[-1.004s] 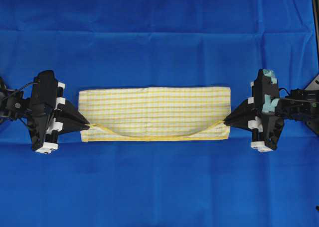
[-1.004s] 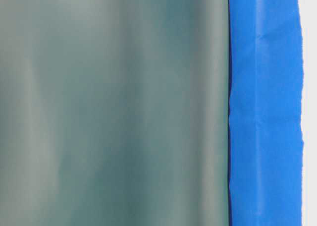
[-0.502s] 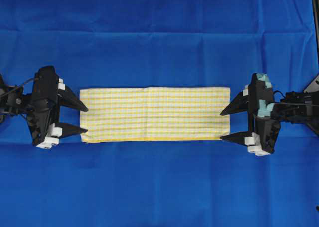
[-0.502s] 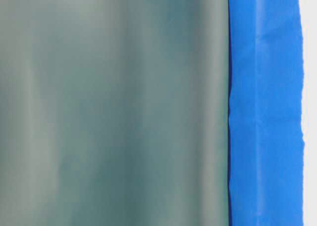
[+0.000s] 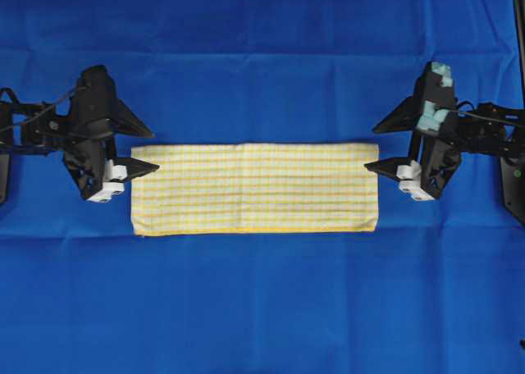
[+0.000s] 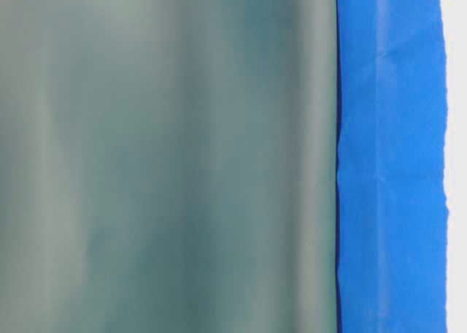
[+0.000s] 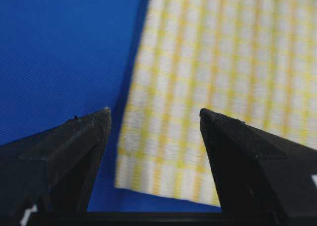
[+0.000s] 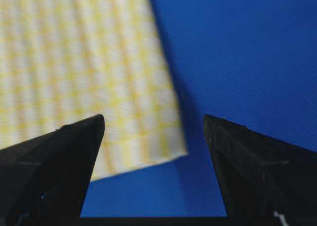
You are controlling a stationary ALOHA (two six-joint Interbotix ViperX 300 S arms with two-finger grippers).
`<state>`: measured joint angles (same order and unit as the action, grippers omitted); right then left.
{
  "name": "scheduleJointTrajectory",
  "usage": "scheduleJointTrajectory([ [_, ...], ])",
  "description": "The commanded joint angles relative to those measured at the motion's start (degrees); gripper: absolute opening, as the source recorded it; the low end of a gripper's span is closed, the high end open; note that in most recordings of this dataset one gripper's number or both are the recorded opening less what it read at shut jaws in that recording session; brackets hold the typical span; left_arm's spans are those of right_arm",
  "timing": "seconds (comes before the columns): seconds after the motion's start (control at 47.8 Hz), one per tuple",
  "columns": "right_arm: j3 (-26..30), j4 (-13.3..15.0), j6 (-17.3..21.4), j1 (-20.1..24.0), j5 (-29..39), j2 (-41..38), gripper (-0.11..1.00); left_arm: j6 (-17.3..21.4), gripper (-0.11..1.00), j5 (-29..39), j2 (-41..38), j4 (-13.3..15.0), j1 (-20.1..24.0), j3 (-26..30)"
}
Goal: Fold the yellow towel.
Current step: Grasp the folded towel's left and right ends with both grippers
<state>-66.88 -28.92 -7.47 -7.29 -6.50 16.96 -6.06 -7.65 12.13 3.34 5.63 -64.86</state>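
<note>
So both grippers, left (image 5: pixel 149 150) and right (image 5: pixel 371 148), have let go, jaws spread, leaving the thin yellow-checked towel (image 5: pixel 254 188) folded flat between them, one fold done

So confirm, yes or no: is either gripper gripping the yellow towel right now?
No: the yellow towel lies flat, both grippers' fingers spread off it.

Robot lab test setup, tabletop draped in plain blue cloth (image 5: pixel 262 308), 2 black robot arms facing inward, bare staged backdrop
</note>
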Motion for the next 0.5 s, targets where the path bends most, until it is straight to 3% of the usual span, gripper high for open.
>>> scheduleJointTrajectory([
  [0.0, 1.3, 0.1, -0.5, -1.1, 0.0, -1.4, 0.8, 0.2, 0.65, -0.1, -1.6, -0.1, 0.4, 1.4],
  [0.481, 2.5, 0.1, -0.9, -1.3, -0.1, -7.0, 0.76, 0.1, 0.63, 6.2, -6.3, -0.1, 1.8, 3.2],
])
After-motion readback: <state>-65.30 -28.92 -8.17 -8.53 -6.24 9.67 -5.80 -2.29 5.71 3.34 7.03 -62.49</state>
